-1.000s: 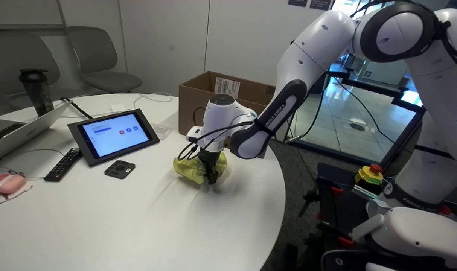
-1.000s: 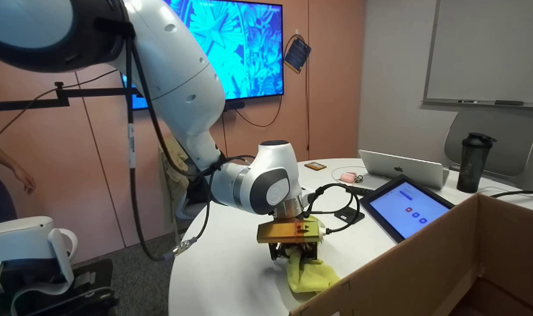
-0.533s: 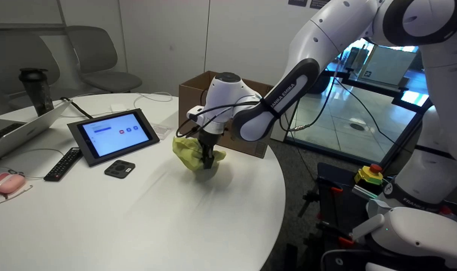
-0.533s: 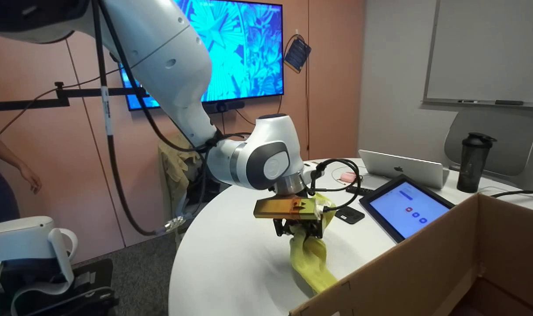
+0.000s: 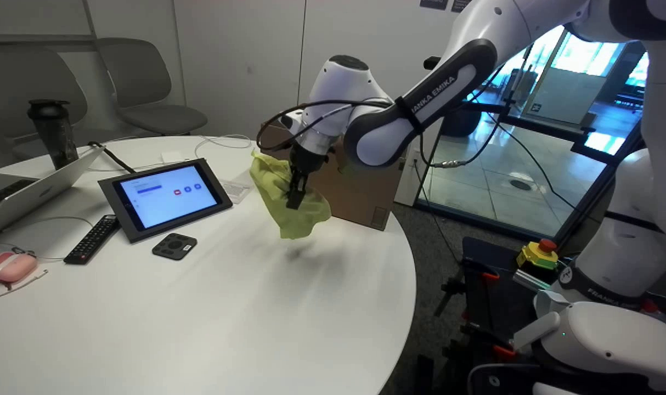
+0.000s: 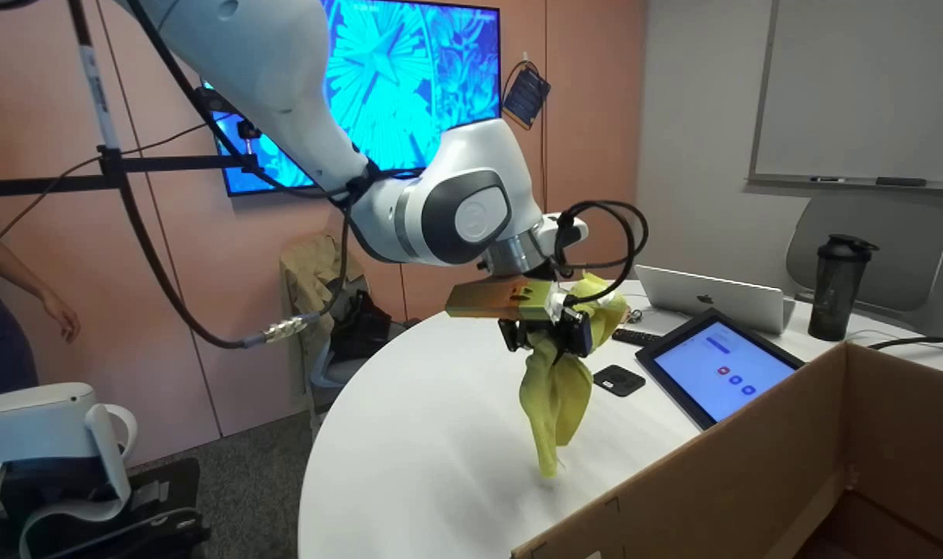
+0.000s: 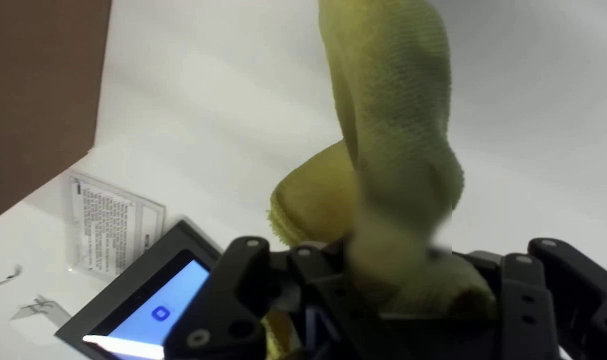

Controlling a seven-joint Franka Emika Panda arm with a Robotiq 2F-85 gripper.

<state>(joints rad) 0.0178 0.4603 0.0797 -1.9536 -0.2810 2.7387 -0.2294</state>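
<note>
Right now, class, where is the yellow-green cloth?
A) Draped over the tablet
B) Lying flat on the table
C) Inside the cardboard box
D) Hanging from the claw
D: in both exterior views the cloth hangs in folds from the claw, which is shut on it, above the table and outside the cardboard box.

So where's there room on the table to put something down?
The biggest bare patch of table lies between the pink case, the black square gadget and its curved edge. It's crowded around the laptop, tablet and long remote. The yellow cloth hangs from the jaws near the box.
</note>
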